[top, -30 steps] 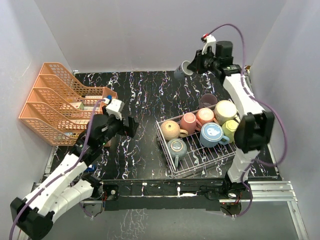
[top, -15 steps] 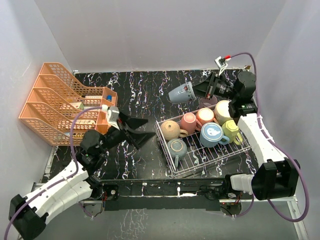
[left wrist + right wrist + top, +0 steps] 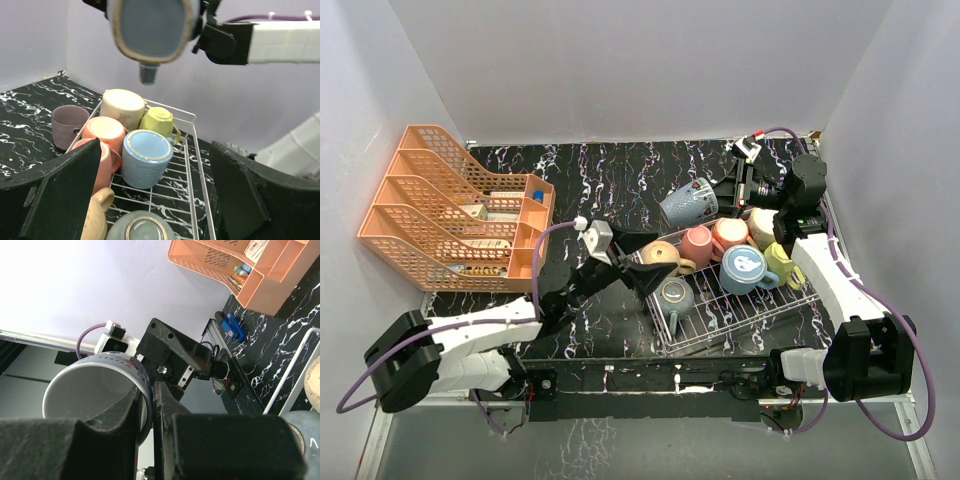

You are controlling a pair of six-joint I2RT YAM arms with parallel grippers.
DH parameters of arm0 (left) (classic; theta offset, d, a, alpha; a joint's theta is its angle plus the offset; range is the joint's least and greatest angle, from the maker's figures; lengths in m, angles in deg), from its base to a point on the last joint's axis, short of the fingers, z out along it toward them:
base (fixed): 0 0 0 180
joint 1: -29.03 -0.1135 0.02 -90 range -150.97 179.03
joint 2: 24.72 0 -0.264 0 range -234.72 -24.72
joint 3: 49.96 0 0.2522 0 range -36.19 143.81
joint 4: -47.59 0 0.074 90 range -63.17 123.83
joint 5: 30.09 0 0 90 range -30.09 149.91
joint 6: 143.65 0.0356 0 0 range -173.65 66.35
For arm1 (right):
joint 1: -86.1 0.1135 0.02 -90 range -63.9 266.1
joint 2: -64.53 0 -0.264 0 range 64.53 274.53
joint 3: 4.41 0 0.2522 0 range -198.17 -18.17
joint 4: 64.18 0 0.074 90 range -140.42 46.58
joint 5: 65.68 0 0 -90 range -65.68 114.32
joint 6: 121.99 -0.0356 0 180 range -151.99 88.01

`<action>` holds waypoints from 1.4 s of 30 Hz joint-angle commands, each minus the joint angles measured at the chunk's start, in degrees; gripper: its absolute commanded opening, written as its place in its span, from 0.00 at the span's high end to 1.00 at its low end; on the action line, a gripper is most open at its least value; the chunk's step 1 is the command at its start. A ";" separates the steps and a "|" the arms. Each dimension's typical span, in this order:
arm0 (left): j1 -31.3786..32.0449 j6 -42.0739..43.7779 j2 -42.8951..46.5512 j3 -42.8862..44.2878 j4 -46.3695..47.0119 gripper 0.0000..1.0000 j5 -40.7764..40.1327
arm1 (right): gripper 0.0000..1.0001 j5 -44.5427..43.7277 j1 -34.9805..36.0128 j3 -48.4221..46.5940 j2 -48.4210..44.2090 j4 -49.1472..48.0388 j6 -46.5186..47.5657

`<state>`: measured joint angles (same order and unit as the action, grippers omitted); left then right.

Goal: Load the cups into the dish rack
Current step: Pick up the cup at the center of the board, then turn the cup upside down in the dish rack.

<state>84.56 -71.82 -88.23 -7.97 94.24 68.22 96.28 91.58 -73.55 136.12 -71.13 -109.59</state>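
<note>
Well, closest to the worktop's (image 3: pixel 600 180) near edge, the left claw (image 3: pixel 638 266) is spread wide and grips nothing, right at the dish rack's (image 3: pixel 720 335) left side. The rack sits toward the near right corner, with cups (image 3: pixel 743 268) packed in its far half. Above its far left end, the right claw (image 3: pixel 720 195) pinches a grey mug (image 3: pixel 687 205) by the rim, tilted in the air. A mauve mug (image 3: pixel 69 124) stands just beyond the rack.

Soft, even light throughout; the near grey cup (image 3: pixel 150 27) is blurred in the left wrist view.
</note>
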 commanded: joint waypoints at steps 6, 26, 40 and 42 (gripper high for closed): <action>1.46 -0.97 -10.51 9.67 12.95 0.26 -8.34 | 0.92 0.67 0.50 -0.92 -1.33 -1.75 -3.87; 1.87 -0.99 -19.54 18.62 14.31 0.63 -11.12 | 0.92 0.39 0.68 0.37 -1.25 0.69 -3.48; 1.86 -2.00 -16.00 16.78 15.44 1.00 -7.67 | 0.58 -0.60 0.51 2.31 -2.45 1.01 -2.26; 1.87 -3.27 -15.18 15.69 15.28 1.00 -8.22 | 0.48 -0.70 0.29 2.55 -2.85 0.22 -2.28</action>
<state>86.41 -73.72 -108.27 8.03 105.27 59.88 95.41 91.88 -71.38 135.73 -68.29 -112.67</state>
